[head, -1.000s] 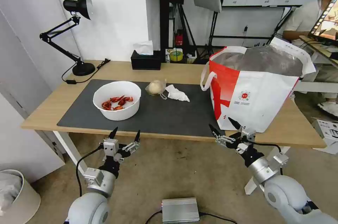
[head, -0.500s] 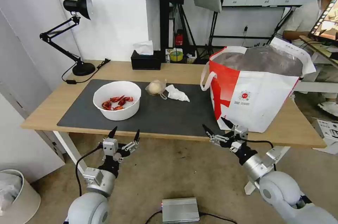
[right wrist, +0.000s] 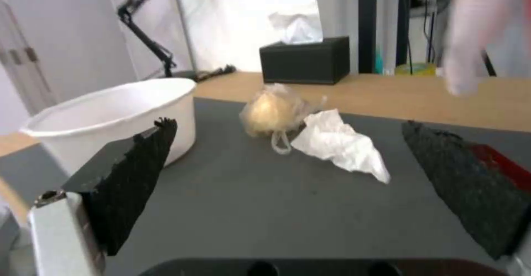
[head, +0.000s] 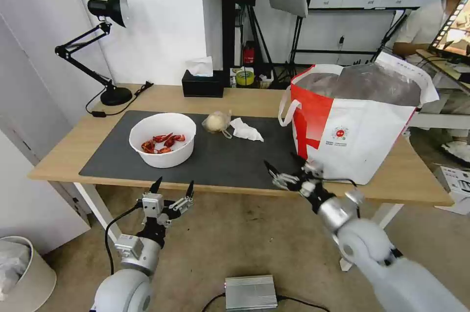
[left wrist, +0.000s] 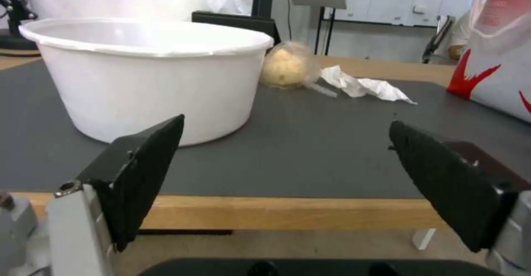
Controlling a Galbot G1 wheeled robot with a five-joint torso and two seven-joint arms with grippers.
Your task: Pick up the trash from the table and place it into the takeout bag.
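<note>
Your right gripper (head: 284, 171) sits at lower centre-right of the head view, over the near edge of the dark mat (head: 220, 160), its fingers spread wide and holding nothing. Through its wrist camera you look between those fingers at the crumpled napkin (right wrist: 340, 143) and the pale plastic-wrapped bundle (right wrist: 271, 110), which touch each other at mid-frame. The white bowl (head: 162, 139) (red crayfish shells inside) stands on the mat at centre-left of the head view, close beside the bundle (head: 216, 121). The takeout bag (head: 352, 126) stands upright on the surface (head: 416, 180) at right of the frame, its mouth open and foil lining showing. Your left gripper (head: 173, 187) waits low at lower left, below the surface's front edge, fingers spread and empty. A black tissue box (head: 202, 85) sits at the far edge.
</note>
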